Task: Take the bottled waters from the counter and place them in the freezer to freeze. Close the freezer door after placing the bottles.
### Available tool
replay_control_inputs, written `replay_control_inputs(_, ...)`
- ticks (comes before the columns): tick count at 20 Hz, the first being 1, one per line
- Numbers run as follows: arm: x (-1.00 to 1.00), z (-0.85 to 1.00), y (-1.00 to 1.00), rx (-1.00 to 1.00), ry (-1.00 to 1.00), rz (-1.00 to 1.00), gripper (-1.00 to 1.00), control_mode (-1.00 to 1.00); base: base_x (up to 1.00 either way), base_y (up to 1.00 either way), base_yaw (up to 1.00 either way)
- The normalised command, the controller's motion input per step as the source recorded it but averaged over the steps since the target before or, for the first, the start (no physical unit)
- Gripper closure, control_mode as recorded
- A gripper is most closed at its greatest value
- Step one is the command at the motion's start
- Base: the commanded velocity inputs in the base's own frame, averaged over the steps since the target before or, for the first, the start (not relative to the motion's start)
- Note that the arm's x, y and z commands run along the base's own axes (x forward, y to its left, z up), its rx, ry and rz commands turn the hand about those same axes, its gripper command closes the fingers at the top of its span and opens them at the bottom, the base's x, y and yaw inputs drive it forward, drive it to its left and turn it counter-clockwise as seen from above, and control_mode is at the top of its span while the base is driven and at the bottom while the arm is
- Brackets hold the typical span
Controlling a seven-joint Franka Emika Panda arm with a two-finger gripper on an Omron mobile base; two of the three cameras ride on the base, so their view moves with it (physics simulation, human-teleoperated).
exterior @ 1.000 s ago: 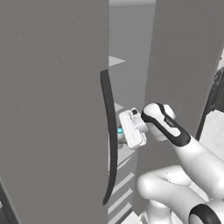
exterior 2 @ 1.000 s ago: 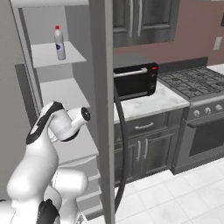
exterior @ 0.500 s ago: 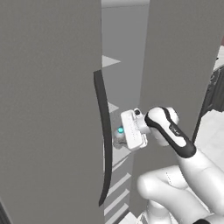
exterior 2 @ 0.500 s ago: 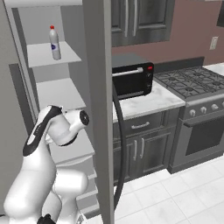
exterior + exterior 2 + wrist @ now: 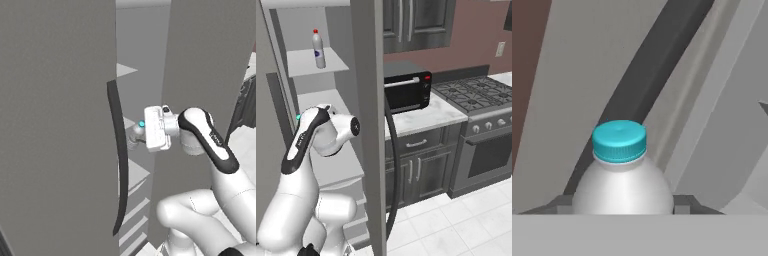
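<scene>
Arm and base edge closer to the open freezer (image 5: 60,125), pincer (image 5: 136,140) pinching the blue-capped bottle (image 5: 621,172) beside the door handle (image 5: 119,160), red-capped bottle (image 5: 318,48) already shelved, so placing comes next.

Left base cam sits behind the arm, super close to the freezer (image 5: 60,125) doors. Right base cam looks in from the other side, further back; both share the freezer. Hand cam stares along the end effector (image 5: 622,207), right up close.

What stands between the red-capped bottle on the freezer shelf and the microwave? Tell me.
In the right base view, the open freezer door stands edge-on between the red-capped bottle and the microwave.
</scene>
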Motion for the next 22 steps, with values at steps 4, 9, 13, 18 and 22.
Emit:
replay_control_inputs(4,0.27,0.67,-0.01,0.30,0.13,-0.18,1.00,-1.00,0.00,0.00,0.00)
replay_control_inputs(9,0.47,0.38,-0.02,0.10,0.17,-0.16,1.00,-1.00,0.00,0.00,0.00)
replay_control_inputs(13,0.00,0.02,0.14,-0.20,-0.05,0.00,1.00,-1.00,0.00,0.00,0.00)
replay_control_inputs(18,0.00,0.00,0.05,-0.19,0.00,-0.01,1.00,-1.00,0.00,0.00,0.00)
replay_control_inputs(22,0.00,0.00,0.00,-0.05,0.01,-0.01,1.00,-1.00,0.00,0.00,0.00)
